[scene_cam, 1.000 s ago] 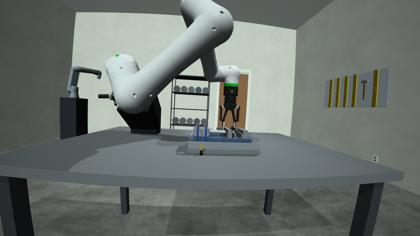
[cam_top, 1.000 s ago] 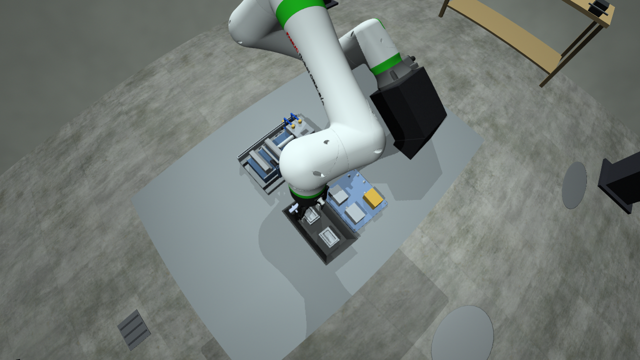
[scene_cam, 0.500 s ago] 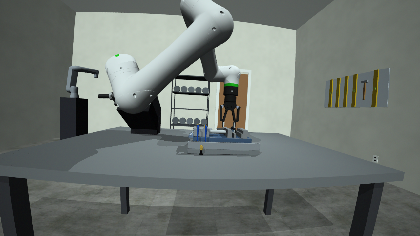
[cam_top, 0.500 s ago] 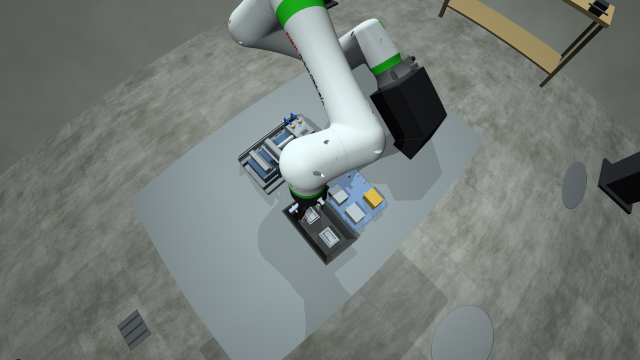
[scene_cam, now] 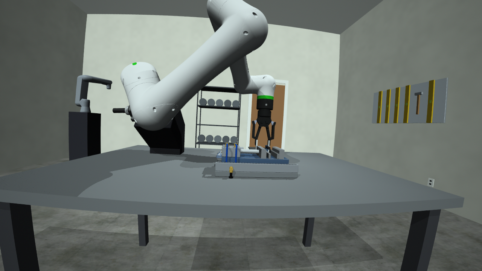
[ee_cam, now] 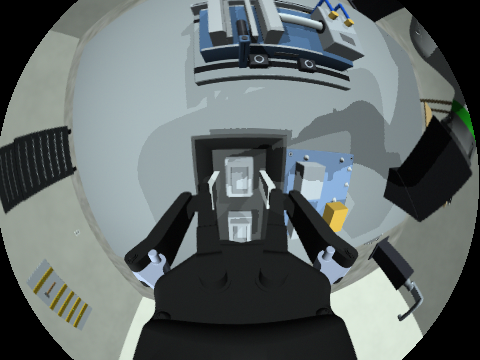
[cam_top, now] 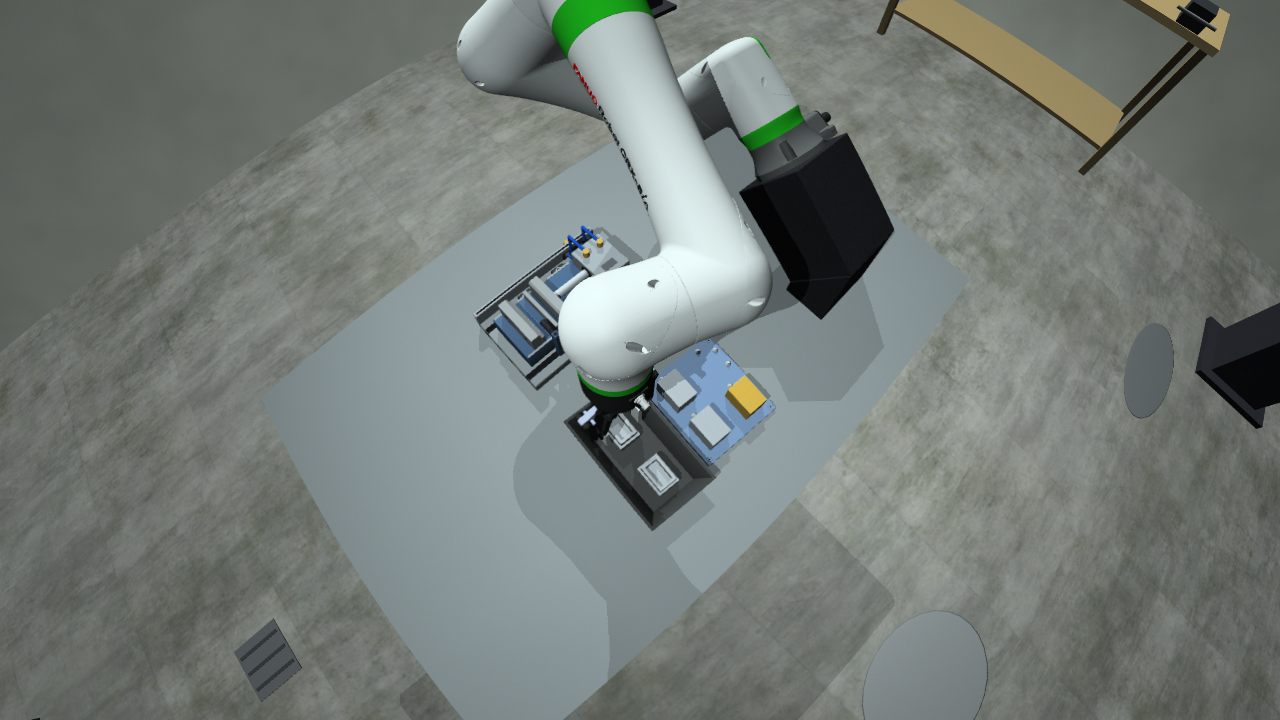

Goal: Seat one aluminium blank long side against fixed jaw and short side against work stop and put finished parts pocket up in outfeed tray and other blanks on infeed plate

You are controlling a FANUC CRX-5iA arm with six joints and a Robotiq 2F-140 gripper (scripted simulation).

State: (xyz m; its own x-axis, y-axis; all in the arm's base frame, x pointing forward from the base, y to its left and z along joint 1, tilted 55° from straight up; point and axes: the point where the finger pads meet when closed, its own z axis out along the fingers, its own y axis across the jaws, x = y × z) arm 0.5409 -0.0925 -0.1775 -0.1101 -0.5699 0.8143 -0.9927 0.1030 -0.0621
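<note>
My gripper (ee_cam: 239,179) is open over the near end of the dark outfeed tray (cam_top: 640,456). Its fingers stand on either side of a finished part (ee_cam: 238,178) that lies pocket up on the tray floor, with a gap on each side. A second finished part (cam_top: 657,472) lies pocket up further along the tray. The blue infeed plate (cam_top: 711,398) holds two aluminium blanks (cam_top: 677,390) (cam_top: 711,426) and a brass blank (cam_top: 744,396). The vise (ee_cam: 267,34) stands open, and I see no blank in its opening.
The vise base has blue hoses (scene_cam: 231,152) at one end and a small yellow-topped post (scene_cam: 231,171) in front. The robot's black pedestal (cam_top: 816,223) stands behind the infeed plate. The arm's elbow (cam_top: 662,313) hangs over part of the vise.
</note>
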